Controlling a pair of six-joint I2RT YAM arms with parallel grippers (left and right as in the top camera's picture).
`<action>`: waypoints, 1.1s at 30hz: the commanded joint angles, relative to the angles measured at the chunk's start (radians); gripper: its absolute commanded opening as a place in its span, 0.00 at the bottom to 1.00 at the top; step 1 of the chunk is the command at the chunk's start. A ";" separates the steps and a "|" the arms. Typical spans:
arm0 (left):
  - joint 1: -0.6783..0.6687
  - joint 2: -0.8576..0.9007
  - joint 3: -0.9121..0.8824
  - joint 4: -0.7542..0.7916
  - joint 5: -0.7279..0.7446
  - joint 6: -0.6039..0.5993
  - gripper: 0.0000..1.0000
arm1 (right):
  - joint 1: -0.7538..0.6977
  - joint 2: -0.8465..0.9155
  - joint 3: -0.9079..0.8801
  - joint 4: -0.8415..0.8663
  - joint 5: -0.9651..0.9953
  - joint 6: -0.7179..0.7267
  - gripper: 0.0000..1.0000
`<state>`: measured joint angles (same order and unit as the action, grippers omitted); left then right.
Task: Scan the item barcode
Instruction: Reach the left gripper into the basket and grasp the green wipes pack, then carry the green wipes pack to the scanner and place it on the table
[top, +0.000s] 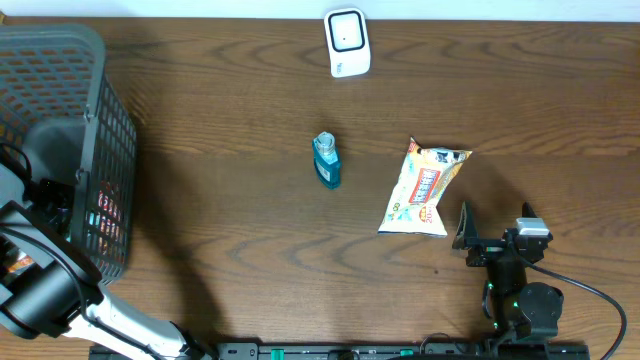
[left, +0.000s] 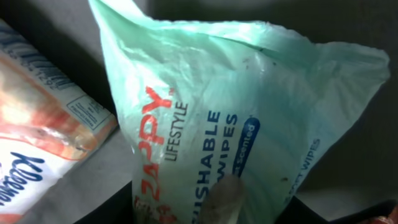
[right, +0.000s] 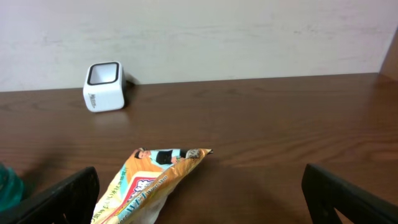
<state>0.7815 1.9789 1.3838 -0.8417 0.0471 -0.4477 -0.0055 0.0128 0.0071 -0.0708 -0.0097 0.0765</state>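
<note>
Wooden table (top: 250, 230) | mint-green wipes pack (left: 249, 124), crinkled, blue lettering

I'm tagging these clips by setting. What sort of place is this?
Probably a mock shop checkout on a wooden table: a white barcode scanner stands at the far edge, a grey basket holds packaged goods, and a snack bag and blue bottle sit out.

The dark wooden surface (top: 250, 110) carries a snack bag (top: 424, 188) just ahead and left of the right tool (right: 199, 186). A blue bottle (top: 327, 160) lies farther to that tool's left. A white scanner (top: 347, 42) sits well ahead of it, and a grey basket (top: 100, 120) stands far to its left.
</note>
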 joint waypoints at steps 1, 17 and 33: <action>0.003 0.059 -0.029 -0.031 -0.028 0.006 0.48 | -0.008 -0.003 -0.002 -0.004 0.004 0.013 0.99; 0.003 -0.499 0.093 -0.129 -0.028 -0.065 0.48 | -0.008 -0.003 -0.002 -0.004 0.004 0.013 0.99; -0.487 -1.102 0.049 -0.138 0.374 -0.171 0.48 | -0.008 -0.003 -0.002 -0.004 0.004 0.013 0.99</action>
<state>0.4038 0.8848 1.4651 -0.9714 0.3775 -0.6098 -0.0055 0.0128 0.0071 -0.0708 -0.0097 0.0765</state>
